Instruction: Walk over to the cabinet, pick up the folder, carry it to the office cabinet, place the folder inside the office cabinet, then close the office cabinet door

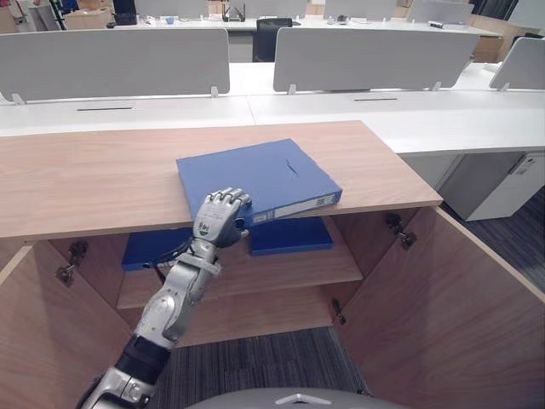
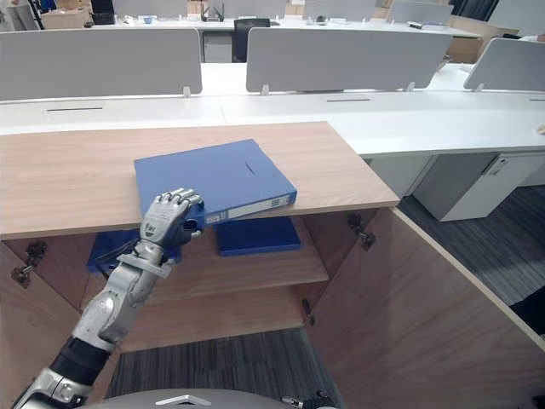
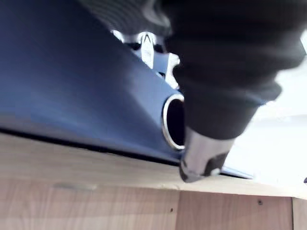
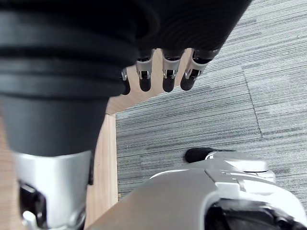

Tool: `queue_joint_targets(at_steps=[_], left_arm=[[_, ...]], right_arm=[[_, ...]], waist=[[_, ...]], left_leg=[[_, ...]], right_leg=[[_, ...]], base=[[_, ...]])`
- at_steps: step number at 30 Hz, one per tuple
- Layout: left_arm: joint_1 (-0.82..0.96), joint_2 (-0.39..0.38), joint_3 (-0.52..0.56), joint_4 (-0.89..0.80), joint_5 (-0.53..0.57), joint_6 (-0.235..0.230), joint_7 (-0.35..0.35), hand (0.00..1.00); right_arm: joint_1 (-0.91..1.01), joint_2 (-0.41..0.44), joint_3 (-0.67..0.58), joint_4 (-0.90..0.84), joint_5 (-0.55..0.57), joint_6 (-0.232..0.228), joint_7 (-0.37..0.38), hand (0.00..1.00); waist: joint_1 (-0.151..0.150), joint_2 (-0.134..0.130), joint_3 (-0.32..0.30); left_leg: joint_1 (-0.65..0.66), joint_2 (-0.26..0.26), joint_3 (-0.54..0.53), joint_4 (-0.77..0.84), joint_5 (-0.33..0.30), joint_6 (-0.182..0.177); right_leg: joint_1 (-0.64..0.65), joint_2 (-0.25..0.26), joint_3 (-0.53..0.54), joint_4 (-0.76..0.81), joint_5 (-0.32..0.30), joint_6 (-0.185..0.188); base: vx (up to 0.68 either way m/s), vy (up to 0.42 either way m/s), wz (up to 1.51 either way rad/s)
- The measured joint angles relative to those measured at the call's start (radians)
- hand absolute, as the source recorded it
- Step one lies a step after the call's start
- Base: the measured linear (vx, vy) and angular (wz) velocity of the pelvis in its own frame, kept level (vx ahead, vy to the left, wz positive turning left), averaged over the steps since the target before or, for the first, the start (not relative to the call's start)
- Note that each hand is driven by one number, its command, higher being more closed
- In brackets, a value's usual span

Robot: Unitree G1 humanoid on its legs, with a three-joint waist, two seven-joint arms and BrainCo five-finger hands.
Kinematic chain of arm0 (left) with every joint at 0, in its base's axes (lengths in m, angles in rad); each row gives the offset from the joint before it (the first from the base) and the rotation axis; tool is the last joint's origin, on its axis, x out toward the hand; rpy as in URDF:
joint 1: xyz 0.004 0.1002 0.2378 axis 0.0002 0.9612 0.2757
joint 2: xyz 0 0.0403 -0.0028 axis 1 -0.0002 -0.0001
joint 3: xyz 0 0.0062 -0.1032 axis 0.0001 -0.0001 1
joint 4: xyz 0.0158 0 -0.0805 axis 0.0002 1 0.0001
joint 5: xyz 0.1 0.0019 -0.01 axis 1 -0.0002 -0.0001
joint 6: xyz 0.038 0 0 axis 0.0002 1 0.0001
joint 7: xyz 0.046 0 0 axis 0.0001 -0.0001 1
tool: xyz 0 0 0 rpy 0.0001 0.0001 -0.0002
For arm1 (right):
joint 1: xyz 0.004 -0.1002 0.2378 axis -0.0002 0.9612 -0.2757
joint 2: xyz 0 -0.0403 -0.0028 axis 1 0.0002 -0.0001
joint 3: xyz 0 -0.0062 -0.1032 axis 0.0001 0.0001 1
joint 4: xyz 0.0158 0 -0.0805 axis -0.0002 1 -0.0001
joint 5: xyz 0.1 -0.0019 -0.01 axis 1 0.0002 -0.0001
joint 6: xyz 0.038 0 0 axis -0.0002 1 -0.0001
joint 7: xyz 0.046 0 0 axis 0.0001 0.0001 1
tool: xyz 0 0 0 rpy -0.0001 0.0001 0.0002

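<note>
Blue folder [image 1: 255,175] is found lying on the wooden surface [image 1: 94,175] of the cabinet [image 1: 366,234], right at the front edge, with its near corner poking out a bit past the lip. So yeah, it's not inside anything yet.

The left robot hand [image 1: 220,220] is wrapped on the folder's near-left corner. Its fingers [image 2: 174,200] are curled over the top cover. In the left wrist view the thumb [image 3: 201,158] is seen set against the spine, just beside the metal-ringed finger hole [image 3: 173,122]. A proper pinch on the folder, basically. The folder isn't lifted off the wood.

Below, the left door [image 1: 43,332] and right door [image 1: 443,298] are swung open. Two more blue binders are laid on the inner shelf [image 1: 281,271]: one [image 1: 289,235] just under the gripped folder, the other [image 1: 152,247] off to the left, partly hidden by the arm.

The right robot hand [image 4: 165,76] is hung over grey carpet [image 4: 201,115], fingers relaxed and roughly straight, nothing held.

White desks [image 1: 443,119] with grey dividers [image 1: 111,60] are lined up behind the cabinet.
</note>
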Motion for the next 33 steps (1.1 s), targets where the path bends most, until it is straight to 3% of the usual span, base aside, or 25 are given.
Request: queue_joint_targets(at_steps=[14, 26, 27, 33], left_arm=[[0.123, 0.002, 0.065, -0.117, -0.069, -0.026, -0.006, 1.00], [0.173, -0.021, 0.063, -0.318, -0.316, -0.074, -0.007, 1.00], [0.173, -0.022, 0.063, -0.332, -0.324, -0.079, -0.003, 0.00], [0.173, -0.034, 0.063, -0.354, -0.356, -0.090, 0.003, 0.00]], right_arm=[[0.004, -0.002, 0.040, -0.007, -0.002, -0.001, 0.011, 0.00], [0.008, -0.008, 0.048, -0.001, -0.001, -0.022, -0.001, 0.00], [0.011, -0.009, 0.049, -0.001, -0.001, -0.022, -0.002, 0.00], [0.021, -0.017, 0.087, -0.001, -0.001, -0.023, -0.004, 0.00]], waist=[[0.003, 0.003, -0.005], [0.009, 0.013, -0.028], [0.011, 0.015, -0.034], [0.025, 0.021, -0.044]], left_leg=[[0.007, 0.002, 0.001, 0.000, -0.003, -0.002], [-0.013, 0.021, 0.023, 0.000, 0.002, -0.007], [-0.014, 0.020, 0.023, 0.000, 0.001, -0.010], [-0.014, 0.020, 0.018, 0.000, 0.009, -0.015]], right_leg=[[0.005, 0.001, 0.000, 0.000, 0.000, 0.001], [-0.054, 0.014, 0.052, 0.067, -0.004, 0.012], [-0.062, 0.013, 0.053, 0.079, -0.010, 0.015], [-0.069, 0.012, 0.053, 0.094, -0.025, 0.017]], base=[[-0.02, -0.035, -0.01], [-0.04, -0.033, -0.07], [-0.09, -0.028, 0.01], [-0.07, -0.024, 0.03]])
